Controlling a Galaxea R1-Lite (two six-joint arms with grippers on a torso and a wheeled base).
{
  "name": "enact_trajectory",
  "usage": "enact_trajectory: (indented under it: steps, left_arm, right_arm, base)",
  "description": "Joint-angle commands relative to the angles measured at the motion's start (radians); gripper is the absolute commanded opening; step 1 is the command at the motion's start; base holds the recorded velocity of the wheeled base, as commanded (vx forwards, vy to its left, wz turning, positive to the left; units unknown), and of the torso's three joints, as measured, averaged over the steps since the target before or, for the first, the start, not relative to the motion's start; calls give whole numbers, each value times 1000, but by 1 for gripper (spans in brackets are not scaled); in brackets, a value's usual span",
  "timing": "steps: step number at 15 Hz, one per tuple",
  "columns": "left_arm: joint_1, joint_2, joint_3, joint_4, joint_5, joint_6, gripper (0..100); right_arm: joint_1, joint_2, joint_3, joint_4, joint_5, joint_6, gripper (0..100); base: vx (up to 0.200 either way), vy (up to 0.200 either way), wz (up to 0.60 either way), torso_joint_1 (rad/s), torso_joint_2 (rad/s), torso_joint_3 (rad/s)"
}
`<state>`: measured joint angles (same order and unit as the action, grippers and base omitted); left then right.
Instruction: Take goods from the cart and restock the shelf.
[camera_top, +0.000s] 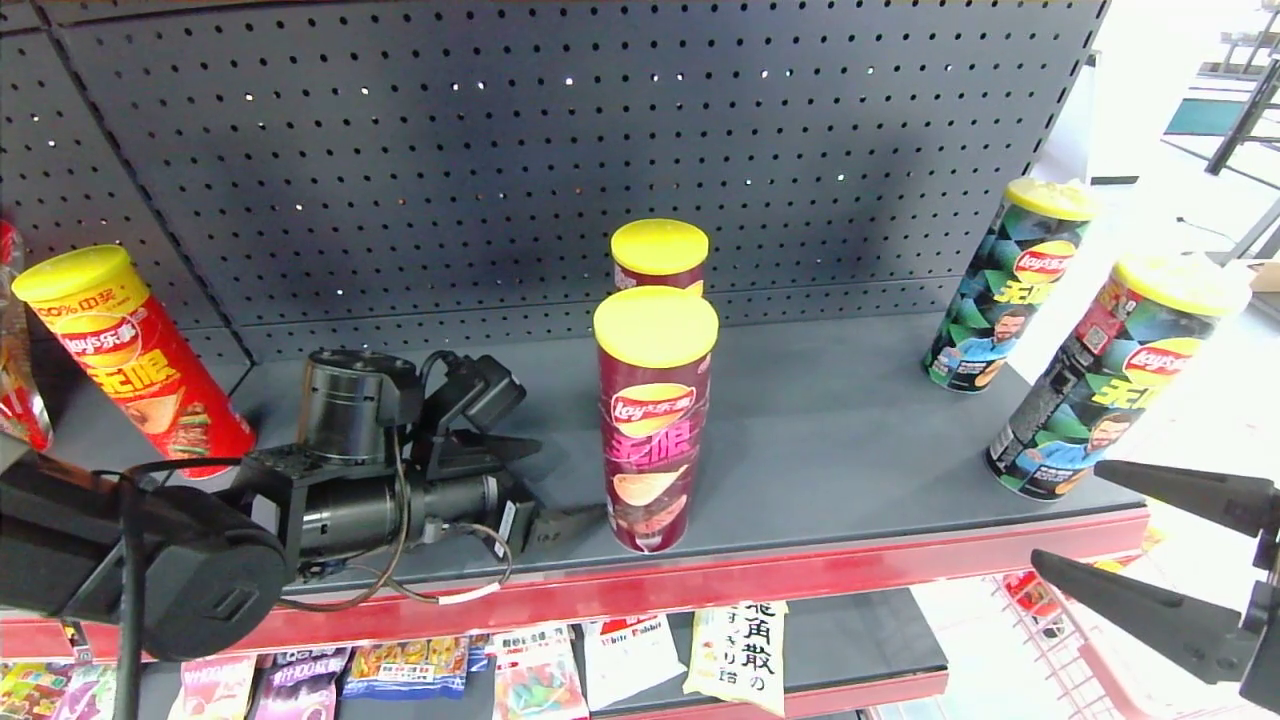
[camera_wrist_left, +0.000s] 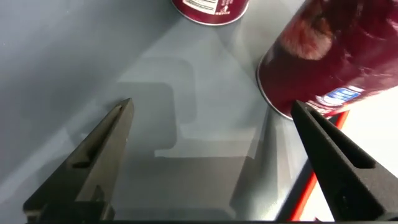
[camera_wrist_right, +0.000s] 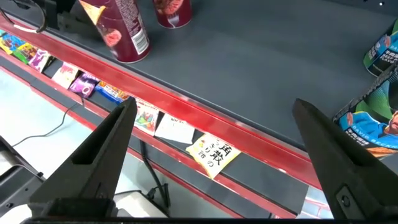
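Two maroon chip cans with yellow lids stand mid-shelf, the front can (camera_top: 654, 420) near the red edge and the back can (camera_top: 660, 255) by the pegboard. My left gripper (camera_top: 570, 480) rests low on the grey shelf (camera_top: 830, 440), just left of the front can, open and empty. In the left wrist view its gripper (camera_wrist_left: 212, 106) spans bare shelf, with the front can (camera_wrist_left: 329, 56) close beside one finger (camera_wrist_left: 329, 155). My right gripper (camera_top: 1068, 515) hangs open and empty in front of the shelf's right end, below a green-black can (camera_top: 1120, 380).
A red can (camera_top: 130, 360) stands at the shelf's left end and a second green-black can (camera_top: 1005, 285) at the back right. Snack packets (camera_top: 735, 640) hang on the lower shelf. A red wire cart (camera_top: 1060, 640) shows at the lower right.
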<state>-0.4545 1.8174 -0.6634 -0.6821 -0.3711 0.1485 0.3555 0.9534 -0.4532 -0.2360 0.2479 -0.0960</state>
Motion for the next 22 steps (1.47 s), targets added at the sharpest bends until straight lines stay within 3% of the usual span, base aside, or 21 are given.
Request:
enact_trajectory:
  steps: [1, 12, 14, 16, 17, 19, 20, 22]
  left_arm:
    - [-3, 13, -12, 0, 0, 0, 100]
    - [-9, 16, -22, -2, 1, -3, 100]
    - [8, -55, 36, -4, 3, -6, 100]
    - [59, -202, 137, -2, 17, -4, 100]
    - [80, -308, 191, 9, 58, -3, 100]
    - [99, -535, 303, 61, 215, -1, 100]
    - [99, -661, 340, 121, 324, -1, 100]
    - [109, -879, 367, 312, 397, -15, 100]
  right_arm:
    - [0, 5, -1, 0, 1, 1, 100]
    - [0, 5, 5, 1, 1, 1, 100]
    - [-1, -2, 33, 1, -2, 1, 100]
    - [-36, -61, 122, 0, -13, -2, 100]
    - [-64, -108, 157, 0, -19, -2, 100]
    - [-150, -191, 199, 18, -67, -2, 100]
    - [-199, -234, 214, 43, -76, -1, 100]
    - [-291, -303, 245, 73, -71, -1, 100]
  base:
    - [0, 0, 0, 0, 0, 0]
    - [0, 0, 0, 0, 0, 0]
    - [0, 0, 0, 0, 0, 0]
    - [0, 0, 0, 0, 0, 0]
    - [0, 0, 0, 0, 0, 0]
    - [0, 0, 0, 0, 0, 0]
    - [0, 0, 0, 0, 0, 0]
    - [0, 0, 0, 0, 0, 0]
